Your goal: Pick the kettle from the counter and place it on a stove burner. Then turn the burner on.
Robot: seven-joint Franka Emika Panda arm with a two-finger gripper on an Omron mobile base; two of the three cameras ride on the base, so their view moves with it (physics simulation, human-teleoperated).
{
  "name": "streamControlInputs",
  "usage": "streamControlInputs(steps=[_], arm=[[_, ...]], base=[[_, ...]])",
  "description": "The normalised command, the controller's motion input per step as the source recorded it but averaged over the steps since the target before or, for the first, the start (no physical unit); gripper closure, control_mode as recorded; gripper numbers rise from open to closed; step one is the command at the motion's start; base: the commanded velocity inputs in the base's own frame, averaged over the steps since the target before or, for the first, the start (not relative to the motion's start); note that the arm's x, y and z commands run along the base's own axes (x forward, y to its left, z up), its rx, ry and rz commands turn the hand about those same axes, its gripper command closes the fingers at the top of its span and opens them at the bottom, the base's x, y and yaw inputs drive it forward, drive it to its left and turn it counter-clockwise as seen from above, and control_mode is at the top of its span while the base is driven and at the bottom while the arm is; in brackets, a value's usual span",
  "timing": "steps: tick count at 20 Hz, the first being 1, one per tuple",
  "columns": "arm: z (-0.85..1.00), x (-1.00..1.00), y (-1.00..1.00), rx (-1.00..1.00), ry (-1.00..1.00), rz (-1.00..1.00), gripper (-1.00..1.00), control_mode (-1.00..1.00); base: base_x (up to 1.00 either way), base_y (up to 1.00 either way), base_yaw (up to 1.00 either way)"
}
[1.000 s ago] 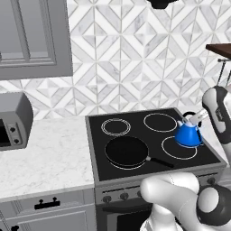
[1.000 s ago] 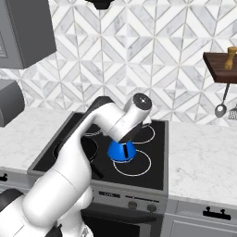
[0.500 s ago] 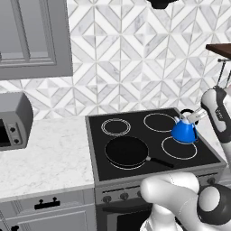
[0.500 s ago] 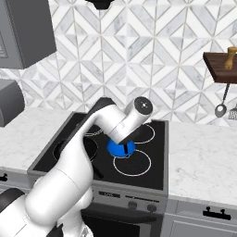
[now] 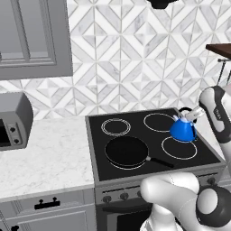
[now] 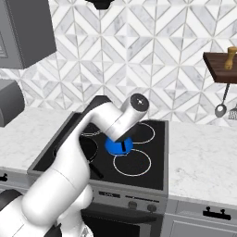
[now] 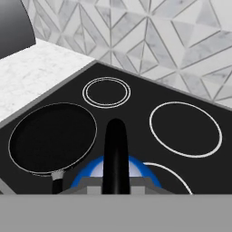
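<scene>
My gripper is shut on the black arched handle of the blue kettle. The kettle is over the black cooktop, at the far edge of the front right stove burner and just in front of the back right ring. I cannot tell whether its base touches the glass. In the right base view my wrist and hand cover the top of the kettle. In the hand view the kettle's handle runs up the middle, with the blue body below it. The white counter lies left of the stove.
A black frying pan sits on the front left burner, its handle pointing toward the front right ring. A small double-ringed circle is at the back left. A grey microwave stands on the left counter. More counter lies right of the stove.
The kettle, held in my gripper, has shifted slightly to the left and back over the cooktop. The pan has stayed put.
</scene>
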Motion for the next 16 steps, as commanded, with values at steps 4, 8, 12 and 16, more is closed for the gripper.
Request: streamControlInputs(steps=[4,8,12,16], arm=[[0.05,-0.01,0.0,0.0,0.0,0.0,1.0,-1.0],[-0.01,-0.14,-0.19,0.0,0.0,0.0,1.0,-1.0],[-0.13,-0.07,-0.15,0.0,0.0,0.0,1.0,-1.0],[-0.28,0.0,-0.03,0.0,0.01,0.0,1.0,-1.0]], base=[[0.0,0.0,0.0],[0.0,0.0,0.0],[0.0,0.0,0.0],[0.0,0.0,0.0]])
